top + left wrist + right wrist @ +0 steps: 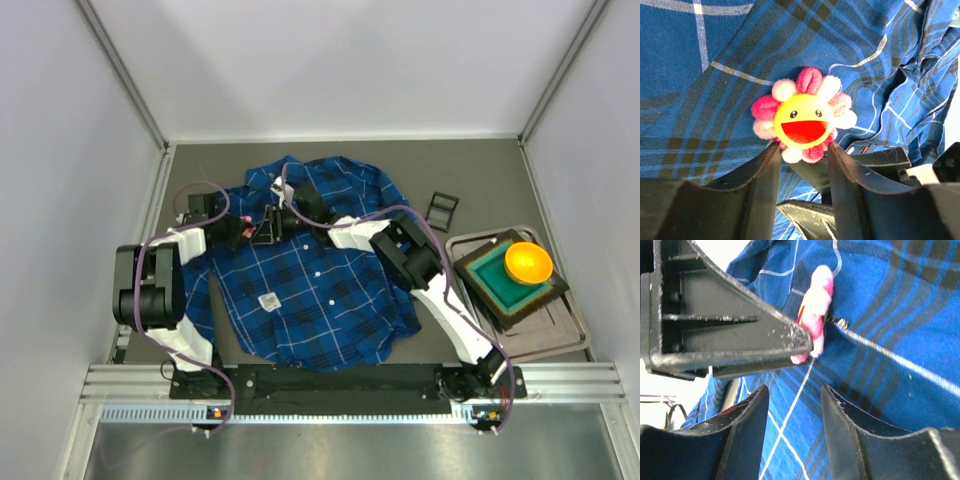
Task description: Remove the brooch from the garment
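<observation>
We show the brooch (805,120), fuzzy plush petals round a smooth, faintly glossy face; the shirt (705,60), matt woven cloth; the left pincer fingers (760,185), matt black plastic, scuffed.

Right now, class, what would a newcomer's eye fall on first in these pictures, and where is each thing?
The smiling flower brooch, pink petals round a yellow face, sits on the blue plaid garment, with the left gripper at its lower petals. The garment lies spread out in the middle of the top view. At the right, an orange bowl glows on a green block in a grey tray.
</observation>
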